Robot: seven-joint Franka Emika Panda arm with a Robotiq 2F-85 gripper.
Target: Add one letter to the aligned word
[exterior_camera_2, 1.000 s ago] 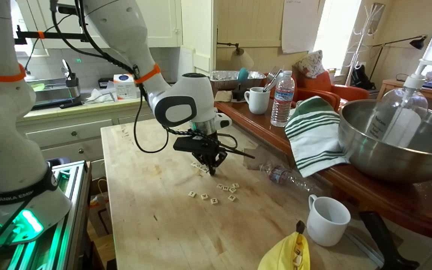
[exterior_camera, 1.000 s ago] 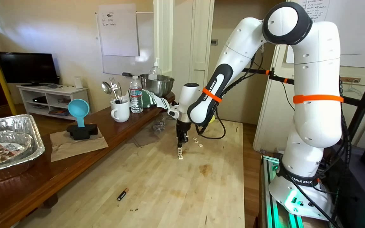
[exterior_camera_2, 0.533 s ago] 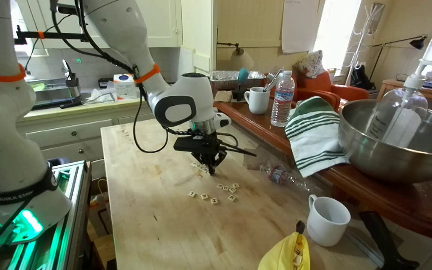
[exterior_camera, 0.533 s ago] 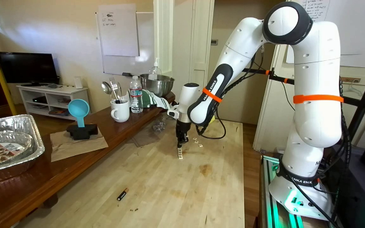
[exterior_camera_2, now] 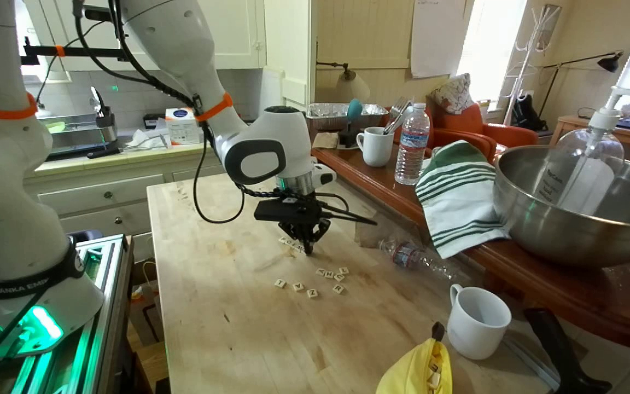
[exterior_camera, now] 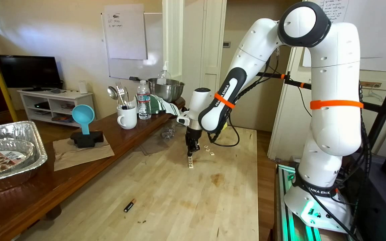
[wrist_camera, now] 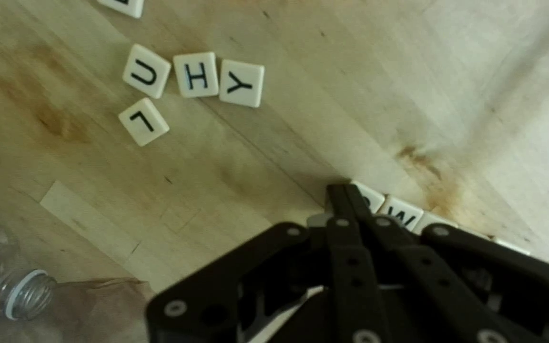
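The aligned word is a short row of small whitish letter tiles on the wooden table, in both exterior views [exterior_camera: 190, 162] [exterior_camera_2: 289, 242]. In the wrist view its M tile [wrist_camera: 401, 212] shows, with an end tile [wrist_camera: 371, 196] partly hidden behind the fingers. The rest of the row is mostly covered by the gripper. My gripper [wrist_camera: 344, 186] points down at that end of the row, low at the table, in both exterior views [exterior_camera: 189, 154] [exterior_camera_2: 307, 251]. Its fingertips are together with nothing visible between them. Loose tiles U [wrist_camera: 147, 71], H [wrist_camera: 196, 75], Y [wrist_camera: 241, 83] and L [wrist_camera: 144, 122] lie apart.
More loose tiles, such as Z [exterior_camera_2: 313, 294] and R [exterior_camera_2: 338, 289], lie on the table. A clear bottle [exterior_camera_2: 410, 257] lies by the raised brown counter [exterior_camera: 126, 144]. A yellow pouch [exterior_camera_2: 416, 369], a white mug [exterior_camera_2: 478, 328] and a battery [exterior_camera: 129, 205] are farther off.
My gripper has shifted very slightly along toward the row and turned a little; the cable at the wrist has swung. The loose tiles have not visibly moved.
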